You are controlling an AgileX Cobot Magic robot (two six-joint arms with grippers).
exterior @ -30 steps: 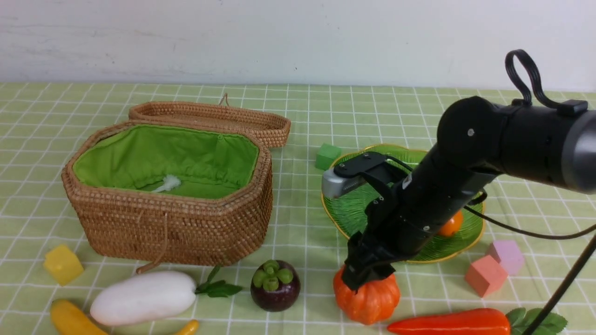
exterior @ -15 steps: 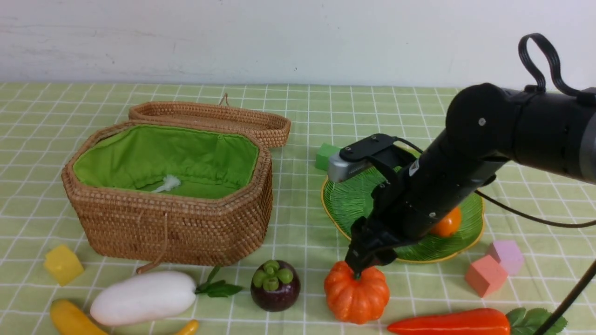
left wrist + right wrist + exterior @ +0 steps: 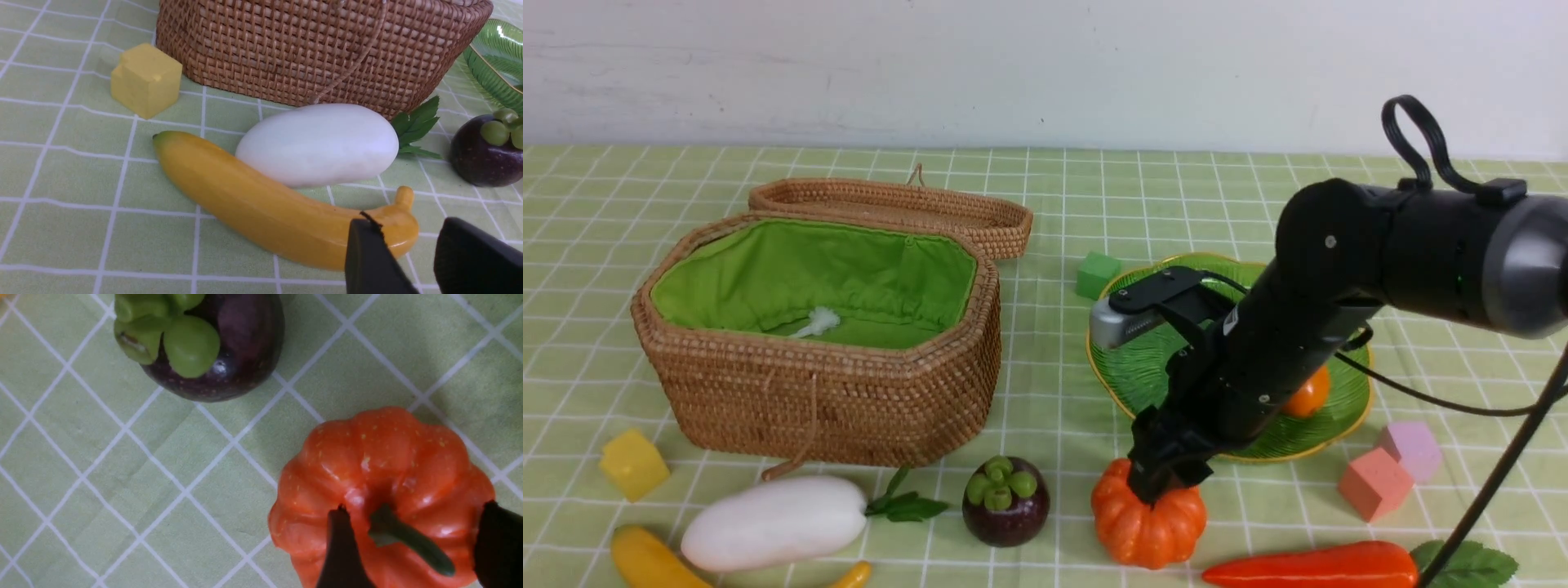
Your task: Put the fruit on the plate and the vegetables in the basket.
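here the right hand (image 3: 413, 506) stands directly above the ribbed orange toy pumpkin (image 3: 1147, 527), its two black fingers spread and gripping nothing; the thin green stem (image 3: 408, 539) lies in the gap between them, slanting across it rather than upright. the pumpkin is squat and round, with no long axis of its own, so the stem's slant is judged to be the line a closing grip must meet. it sits on the green-checked desk (image 3: 1054, 204) at the near edge, just near of the wavy gold-rimmed green glass plate (image 3: 1131, 359) and right of the round dark purple mangosteen (image 3: 1005, 502). the large brown woven basket (image 3: 833, 400), open and green-lined, lies left and farther back, its woven lid (image 3: 890, 200) behind it. the right arm is the nearer; the left hand (image 3: 421, 261), fingers parted and empty, hangs well apart at the near left, beside the long yellow banana (image 3: 265, 208). counts: three fruit (banana, mangosteen, an orange-yellow mango (image 3: 1308, 394) on the plate); three vegetables (pumpkin, a big white radish (image 3: 772, 523), a red-orange carrot (image 3: 1311, 565), all on the desk); four small foam cubes (image 3: 633, 463), yellow, green, salmon, lilac; one basket, one lid, one plate.
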